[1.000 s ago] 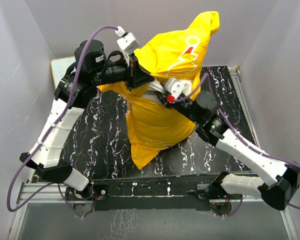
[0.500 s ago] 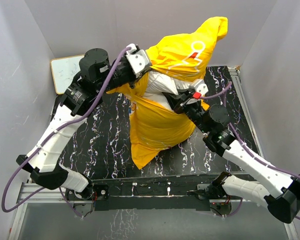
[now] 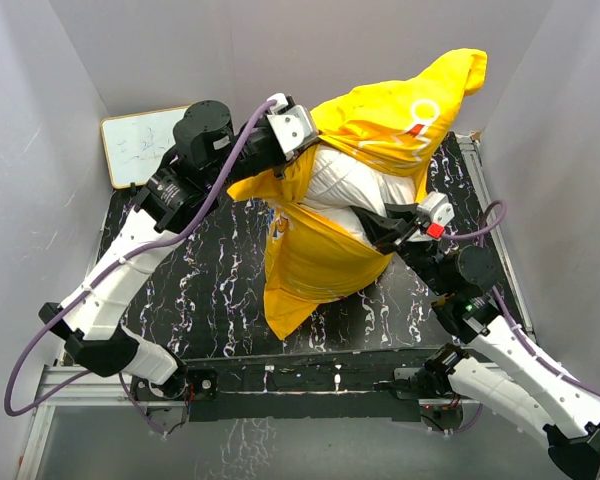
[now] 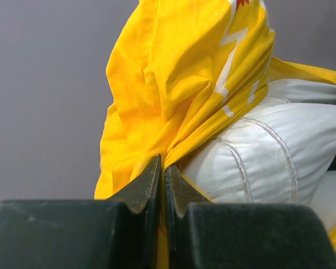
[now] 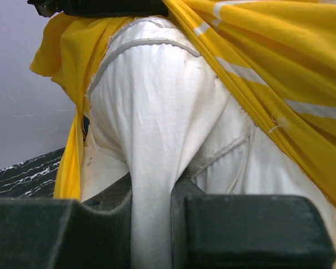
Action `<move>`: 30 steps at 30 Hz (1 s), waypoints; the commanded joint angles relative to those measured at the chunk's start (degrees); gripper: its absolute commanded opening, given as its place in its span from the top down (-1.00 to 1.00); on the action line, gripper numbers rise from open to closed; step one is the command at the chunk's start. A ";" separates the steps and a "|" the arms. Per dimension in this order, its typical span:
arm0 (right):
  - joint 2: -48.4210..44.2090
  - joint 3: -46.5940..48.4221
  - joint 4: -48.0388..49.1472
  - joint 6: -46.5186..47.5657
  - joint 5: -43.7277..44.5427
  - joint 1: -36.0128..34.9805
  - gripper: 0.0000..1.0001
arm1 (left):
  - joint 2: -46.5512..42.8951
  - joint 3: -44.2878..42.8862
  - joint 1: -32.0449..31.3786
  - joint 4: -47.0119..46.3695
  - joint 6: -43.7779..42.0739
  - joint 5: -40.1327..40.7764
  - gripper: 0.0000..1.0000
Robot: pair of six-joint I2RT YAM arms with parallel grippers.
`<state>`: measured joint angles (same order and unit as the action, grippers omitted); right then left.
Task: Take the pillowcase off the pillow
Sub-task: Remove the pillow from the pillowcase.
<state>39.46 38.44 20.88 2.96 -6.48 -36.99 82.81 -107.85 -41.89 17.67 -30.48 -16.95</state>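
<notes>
We've got a black table [image 3: 210, 290] veined with white across the middle of the frame. At its upper-left corner a white-faced board [image 3: 140, 148] leans on the grey wall [image 3: 40, 150]. In the centre the yellow pillowcase [image 3: 310, 265] drapes down, its lowest tip seemingly touching the table. The arm bases [image 3: 165, 378] sit along the bottom edge.

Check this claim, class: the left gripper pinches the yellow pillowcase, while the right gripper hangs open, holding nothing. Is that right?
Not quite. The right gripper is not open and empty: the right wrist view shows it shut on a fold of the white pillow. The rest holds: the left gripper pinches the yellow pillowcase.
</notes>
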 commanded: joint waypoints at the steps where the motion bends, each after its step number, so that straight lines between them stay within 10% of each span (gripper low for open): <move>1: -5.12 -1.68 -14.89 -0.62 0.27 2.04 0.84 | -2.14 -7.44 7.70 -14.41 -0.12 27.10 1.00; 14: -8.33 5.70 -21.55 -3.69 -17.69 2.03 0.84 | 7.00 -15.74 12.69 -15.28 11.23 31.35 1.00; 22: -5.31 9.63 -30.70 1.37 -23.25 2.08 0.83 | 14.87 -28.79 15.98 15.91 32.60 5.65 1.00; 30: -7.13 15.30 -35.85 9.49 -15.51 2.02 0.76 | 13.71 -13.16 22.81 21.12 47.39 -20.05 1.00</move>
<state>36.88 50.13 -3.62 9.04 -21.04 -34.61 95.53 -124.03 -29.52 38.22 11.77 -41.08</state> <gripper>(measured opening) 0.142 0.024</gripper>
